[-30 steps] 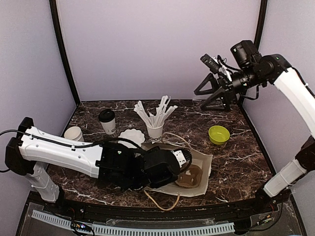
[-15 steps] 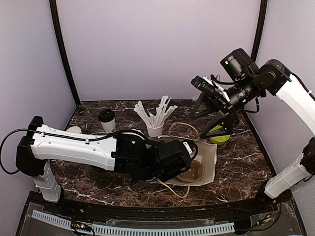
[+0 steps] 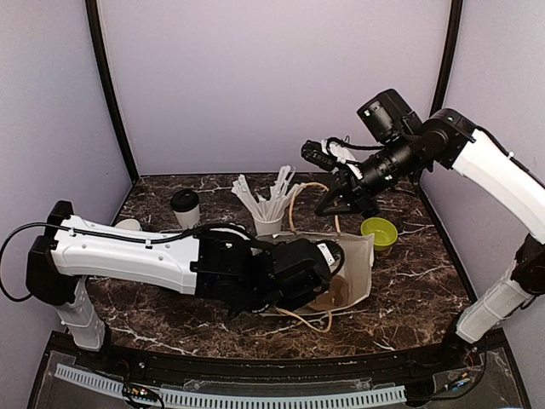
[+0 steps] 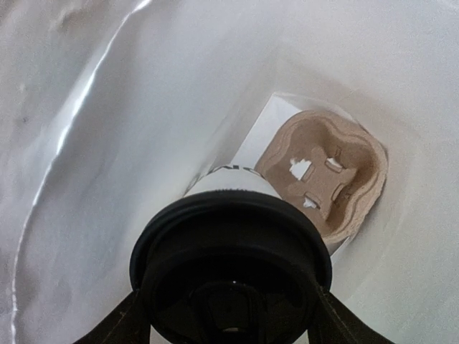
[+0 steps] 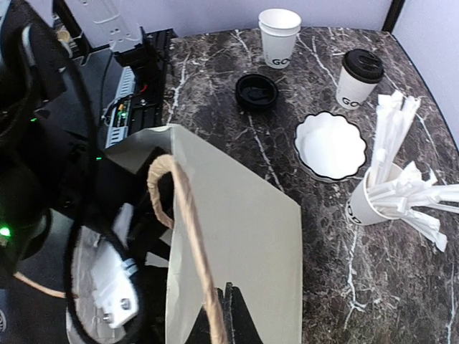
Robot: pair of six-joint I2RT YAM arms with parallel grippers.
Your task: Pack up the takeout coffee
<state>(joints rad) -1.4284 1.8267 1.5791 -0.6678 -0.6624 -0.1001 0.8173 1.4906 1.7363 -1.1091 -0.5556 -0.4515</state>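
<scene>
Near the front edge of the marble table, the left arm stretches rightward into the mouth of a white paper bag, which lies partly tipped on its side. Inside it, the left gripper grips a lidded coffee cup; its fingers press on either side of the round black lid. The cup's white body points deeper into the bag, toward a brown cardboard cup carrier resting against the bag's bottom. The cup's base sits at the carrier's edge, but whether it is seated in a pocket cannot be told. Above the bag's far side, the right gripper is closed on the bag's twine handle, holding the loop up so the mouth stays raised; a matching handle trails on the table at the near side. Just beyond the bag stands a small white cup of wrapped straws, with a white scalloped bowl beside it to the left. To the right of the bag sits a lime-green bowl. Farther left, the second lidded coffee cup stands upright. Left of it are a loose black lid and an open, lidless white paper cup.
</scene>
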